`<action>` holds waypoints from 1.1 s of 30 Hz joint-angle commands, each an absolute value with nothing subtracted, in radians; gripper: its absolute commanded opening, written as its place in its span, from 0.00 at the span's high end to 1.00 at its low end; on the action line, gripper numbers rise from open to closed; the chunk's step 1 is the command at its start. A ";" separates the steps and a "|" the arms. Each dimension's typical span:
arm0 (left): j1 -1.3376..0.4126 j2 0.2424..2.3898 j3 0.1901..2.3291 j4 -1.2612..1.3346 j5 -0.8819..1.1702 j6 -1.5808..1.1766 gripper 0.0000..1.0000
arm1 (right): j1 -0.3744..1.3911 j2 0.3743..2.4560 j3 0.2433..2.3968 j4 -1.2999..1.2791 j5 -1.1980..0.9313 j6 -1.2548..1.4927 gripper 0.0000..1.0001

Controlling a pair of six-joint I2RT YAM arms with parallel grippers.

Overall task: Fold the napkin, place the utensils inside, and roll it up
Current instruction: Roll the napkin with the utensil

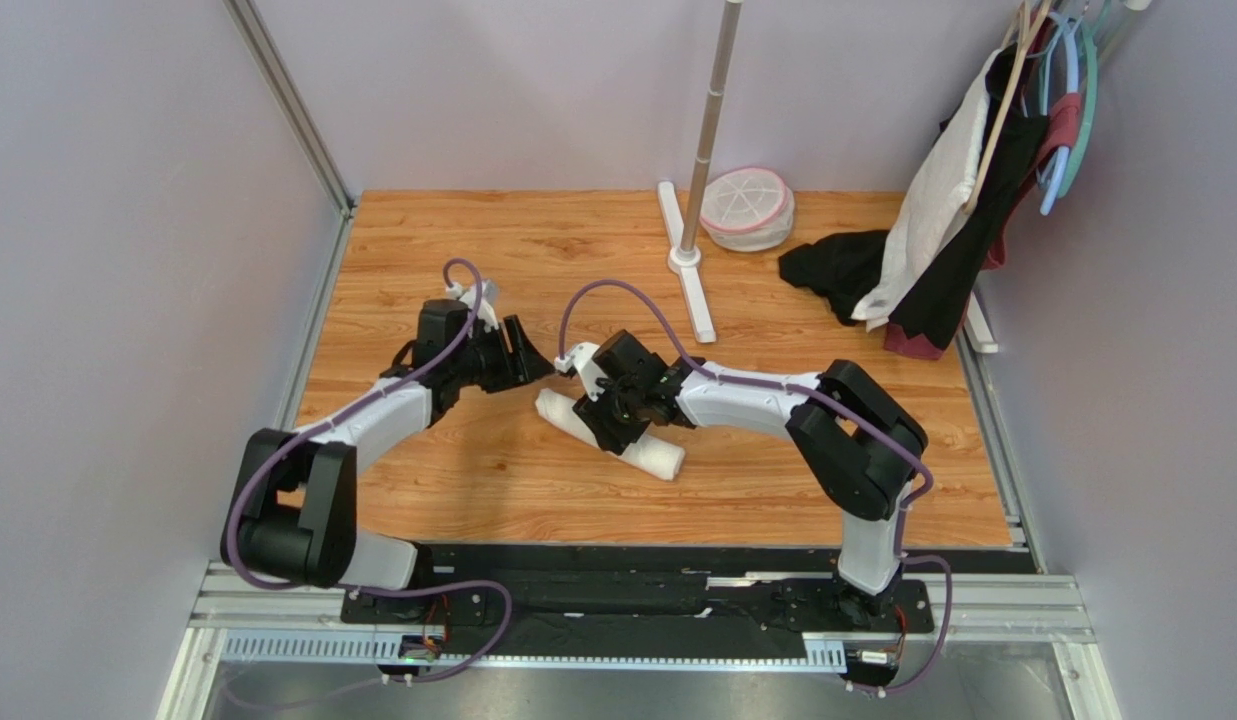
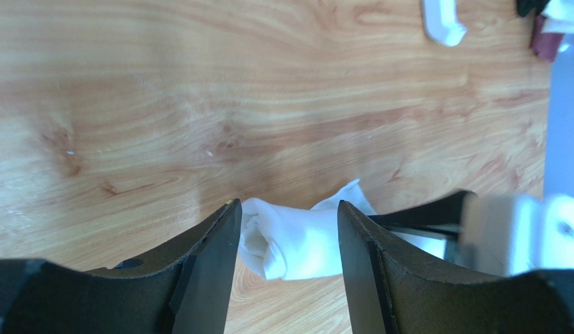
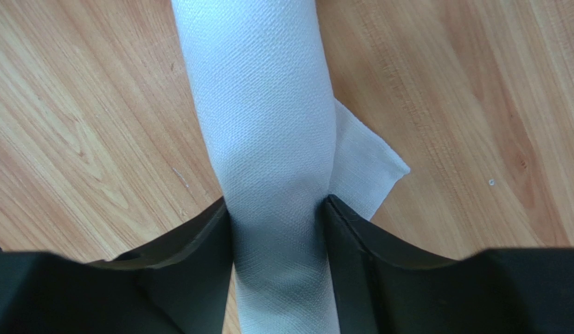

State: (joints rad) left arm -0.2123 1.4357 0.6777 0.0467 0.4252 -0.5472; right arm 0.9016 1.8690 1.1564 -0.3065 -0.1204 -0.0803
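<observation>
**Rolled napkin held mid-length by the right arm.**
Top view: the rolled napkin (image 1: 662,458) lies at centre, its axis running upper left to lower right. The right gripper (image 1: 627,414) straddles it and the left gripper (image 1: 528,365) is beside its upper-left end. Left wrist: the jaws are apart and empty, with the roll end ahead. Right wrist: the fingers (image 3: 199,240) pinch both flanks, and a loose corner shows at the right.

Rolled napkin (image 1: 657,456) on wooden table (image 1: 474,495)

Bright, even light — faint shadows; napkin (image 2: 296,240) washes out, left-wrist foreground blurred.
</observation>
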 commanded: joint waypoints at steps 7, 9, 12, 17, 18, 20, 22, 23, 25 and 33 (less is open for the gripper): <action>-0.206 1.293 0.594 0.120 0.408 -0.505 0.38 | 0.767 1.973 1.213 -0.391 -0.572 0.063 0.59; -0.204 1.299 0.571 0.144 0.423 -0.512 0.38 | 0.749 1.989 1.224 -0.391 -0.607 0.078 0.59; -0.204 1.324 0.549 0.184 0.434 -0.522 0.38 | 0.738 2.000 1.232 -0.391 -0.635 0.080 0.59; -0.204 1.382 0.541 0.262 0.459 -0.538 0.39 | 0.726 2.028 1.241 -0.391 -0.678 0.090 0.58; -0.206 1.400 0.538 0.274 0.466 -0.543 0.39 | 0.726 2.028 1.244 -0.394 -0.675 0.092 0.58; -0.204 1.414 0.534 0.316 0.477 -0.557 0.42 | 0.723 2.036 1.243 -0.394 -0.675 0.098 0.58; -0.204 1.433 0.528 0.339 0.497 -0.564 0.47 | 0.716 2.037 1.243 -0.391 -0.672 0.106 0.58; -0.204 1.439 0.526 0.342 0.505 -0.568 0.56 | 0.710 2.039 1.239 -0.391 -0.675 0.115 0.58; -0.204 1.456 0.526 0.348 0.521 -0.569 0.64 | 0.703 2.036 1.239 -0.383 -0.676 0.123 0.56; -0.204 1.514 0.515 0.373 0.549 -0.580 1.00 | 0.686 1.953 1.235 -0.396 -0.603 0.132 0.32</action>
